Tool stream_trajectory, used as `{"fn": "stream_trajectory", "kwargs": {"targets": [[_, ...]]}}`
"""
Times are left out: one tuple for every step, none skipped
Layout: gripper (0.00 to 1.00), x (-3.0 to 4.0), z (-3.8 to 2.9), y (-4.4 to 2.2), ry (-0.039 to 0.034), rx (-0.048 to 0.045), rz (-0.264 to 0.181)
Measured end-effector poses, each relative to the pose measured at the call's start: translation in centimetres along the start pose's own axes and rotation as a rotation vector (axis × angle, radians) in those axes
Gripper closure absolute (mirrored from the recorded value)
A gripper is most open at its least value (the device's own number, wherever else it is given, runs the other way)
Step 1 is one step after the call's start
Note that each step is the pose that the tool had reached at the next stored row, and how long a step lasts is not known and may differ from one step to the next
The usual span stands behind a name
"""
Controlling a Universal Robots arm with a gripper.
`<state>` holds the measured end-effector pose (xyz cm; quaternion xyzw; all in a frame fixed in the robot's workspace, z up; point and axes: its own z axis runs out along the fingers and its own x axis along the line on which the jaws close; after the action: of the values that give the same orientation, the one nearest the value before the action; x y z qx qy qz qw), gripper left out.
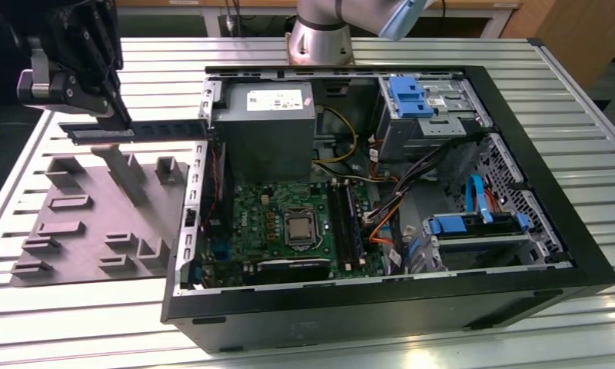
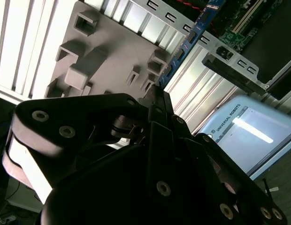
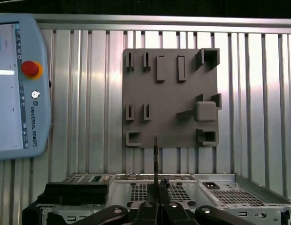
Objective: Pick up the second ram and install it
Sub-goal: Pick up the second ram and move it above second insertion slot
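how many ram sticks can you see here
1. The ram stick is held level in the gripper, raised near the grey tray, at the exterior view's left of the computer case. Another may sit in the motherboard slots; I cannot tell.

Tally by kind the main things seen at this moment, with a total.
Slim dark blue-green memory stick, gripped by the black tool: 1
Grey moulded plastic tray: 1
Open black metal computer case: 1
Grey box-shaped metal power supply: 1
Grey teach pendant with red button: 1
Total: 5
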<state>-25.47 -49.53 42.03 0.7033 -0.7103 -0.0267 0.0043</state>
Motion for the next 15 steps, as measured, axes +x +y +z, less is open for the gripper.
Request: {"fn": "stream_trajectory", "kwargs": {"targets": [[0.89,0.0,-0.01,-0.07,0.0,0.0,0.0],[0.89,0.0,-0.01,-0.14,0.0001,-0.0001,0.0],[0.89,-0.01,-0.01,-0.21,0.0,-0.0001,0.0],[0.89,0.0,-0.01,-0.28,0.0,0.0,0.0],[0.89,-0.01,-0.02,-0.35,0.0,0.0,0.0],[0.89,0.0,-0.02,-0.42,0.0,0.0,0.0],[0.89,-0.01,-0.02,-0.49,0.0,0.0,0.0],[0.89,-0.01,-0.03,-0.55,0.0,0.0,0.0],[0.89,-0.01,-0.03,-0.64,0.0,0.0,0.0],[0.89,-0.01,-0.03,-0.72,0.0001,0.0,0.0],[0.89,-0.01,-0.04,-0.8,0.0,0.0,0.0],[0.89,-0.01,-0.04,-0.87,0.0,0.0,0.0],[0.89,-0.01,-0.04,-0.95,0.0,0.0,0.0],[0.89,-0.01,-0.04,-1.01,0.0,0.0,0.0],[0.89,-0.01,-0.05,-1.09,0.0,0.0,0.0]]}}
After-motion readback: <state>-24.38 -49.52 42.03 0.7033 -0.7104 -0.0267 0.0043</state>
